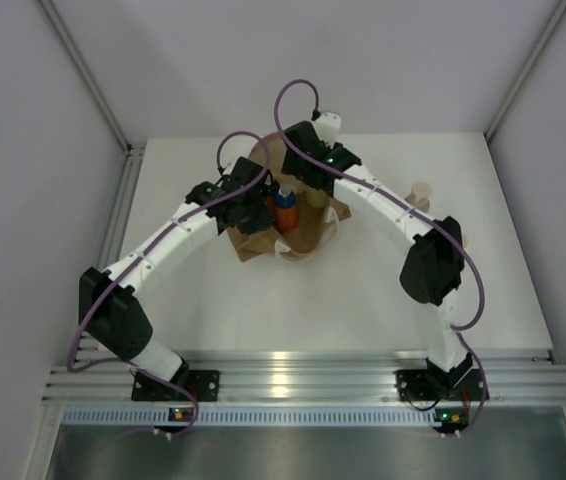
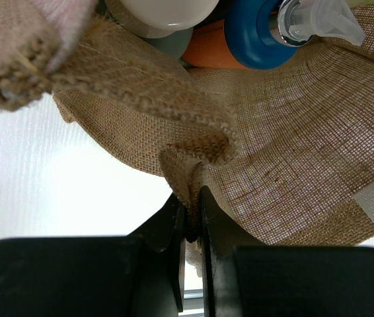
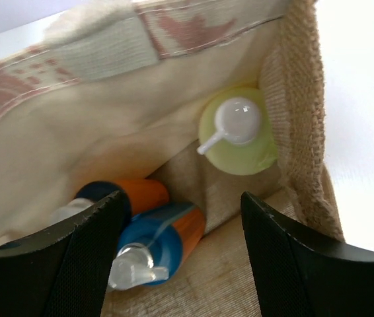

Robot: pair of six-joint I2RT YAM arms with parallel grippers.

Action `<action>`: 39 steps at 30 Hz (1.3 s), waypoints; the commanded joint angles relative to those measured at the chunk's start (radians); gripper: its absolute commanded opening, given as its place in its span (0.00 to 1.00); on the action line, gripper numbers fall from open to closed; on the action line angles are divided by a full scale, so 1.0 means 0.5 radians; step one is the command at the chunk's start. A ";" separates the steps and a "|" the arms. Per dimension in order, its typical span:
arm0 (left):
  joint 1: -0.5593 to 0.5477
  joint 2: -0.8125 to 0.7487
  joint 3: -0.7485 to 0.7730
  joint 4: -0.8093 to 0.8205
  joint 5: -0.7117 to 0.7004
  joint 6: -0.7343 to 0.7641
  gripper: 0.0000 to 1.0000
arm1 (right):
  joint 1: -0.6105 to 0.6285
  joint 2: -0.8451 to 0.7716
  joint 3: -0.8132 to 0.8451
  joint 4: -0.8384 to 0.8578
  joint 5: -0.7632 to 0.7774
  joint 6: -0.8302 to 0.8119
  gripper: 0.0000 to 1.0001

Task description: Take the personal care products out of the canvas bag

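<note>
The left gripper (image 2: 193,214) is pinching a fold of the canvas bag (image 2: 293,165), which is lying near the middle of the counter's far edge. The right gripper (image 3: 180,257), fingers spread, is hovering inside its mouth above two orange bottles (image 3: 174,231) and a yellow-green bottle (image 3: 240,135). Next, it likely needs lowering around one bottle and closing.

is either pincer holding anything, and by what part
The left pincer is shut on a fold of the canvas bag at its edge. The right pincer is open, holding nothing.
</note>
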 commanded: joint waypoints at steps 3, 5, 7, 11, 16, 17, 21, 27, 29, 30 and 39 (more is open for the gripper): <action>-0.001 0.071 -0.014 -0.067 0.071 0.008 0.00 | -0.028 0.049 0.161 -0.063 0.289 0.054 0.70; -0.001 0.074 -0.011 -0.070 0.080 0.011 0.00 | -0.037 0.104 0.207 -0.066 0.295 0.045 0.70; -0.001 0.074 -0.011 -0.067 0.083 0.011 0.00 | -0.047 0.135 0.241 -0.063 0.308 0.036 0.69; -0.004 0.065 -0.008 -0.070 0.092 0.023 0.00 | -0.050 0.218 0.287 -0.063 0.350 0.014 0.69; -0.001 0.062 -0.014 -0.070 0.107 0.035 0.00 | -0.050 0.301 0.345 -0.063 0.433 -0.010 0.68; -0.004 0.065 -0.017 -0.070 0.114 0.039 0.00 | -0.050 0.319 0.351 -0.063 0.485 -0.010 0.68; -0.001 0.065 -0.023 -0.070 0.138 0.051 0.00 | -0.050 0.365 0.397 -0.063 0.596 -0.017 0.68; -0.001 0.062 -0.036 -0.067 0.153 0.063 0.00 | -0.074 0.420 0.437 -0.060 0.636 -0.026 0.67; -0.001 0.068 -0.027 -0.067 0.157 0.069 0.00 | -0.093 0.457 0.452 -0.060 0.581 -0.035 0.68; -0.001 0.068 -0.024 -0.067 0.157 0.072 0.00 | -0.105 0.466 0.458 -0.060 0.562 -0.047 0.68; -0.001 0.077 0.004 -0.070 0.157 0.097 0.00 | -0.148 0.568 0.486 -0.060 0.501 -0.145 0.68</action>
